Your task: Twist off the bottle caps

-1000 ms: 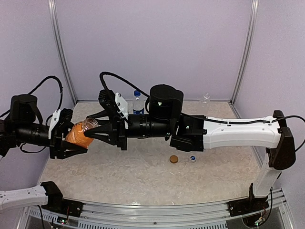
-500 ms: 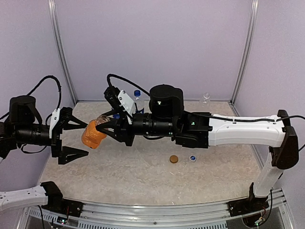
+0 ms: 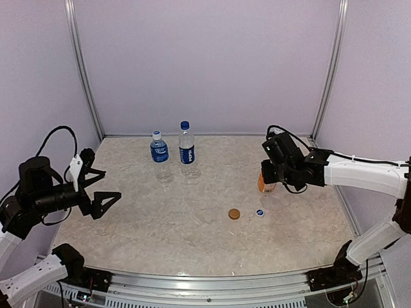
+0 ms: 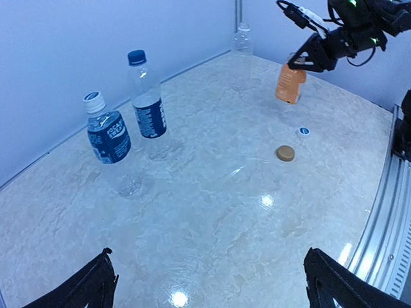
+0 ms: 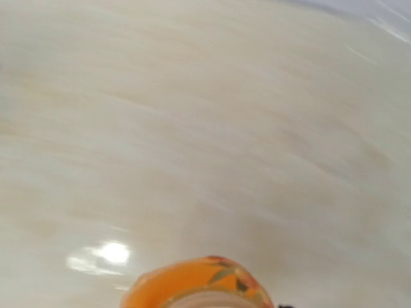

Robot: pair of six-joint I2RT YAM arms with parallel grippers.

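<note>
Left gripper [image 3: 108, 185] hovers over the left side of the table [image 3: 192, 247], jaws spread wide and empty. Toward the back stand the left labelled bottle [image 3: 159, 156], wearing a white-rimmed cap [image 3: 156, 135], and the right labelled bottle [image 3: 187, 149], wearing a blue cap [image 3: 185, 124]. Nearer the front lie the orange-brown cap [image 3: 234, 213] and, just beside it, a loose blue cap [image 3: 259, 212]. At the right the orange bottle [image 3: 262, 185] hangs above the table, held at its top by the right gripper [image 4: 300, 62].
</note>
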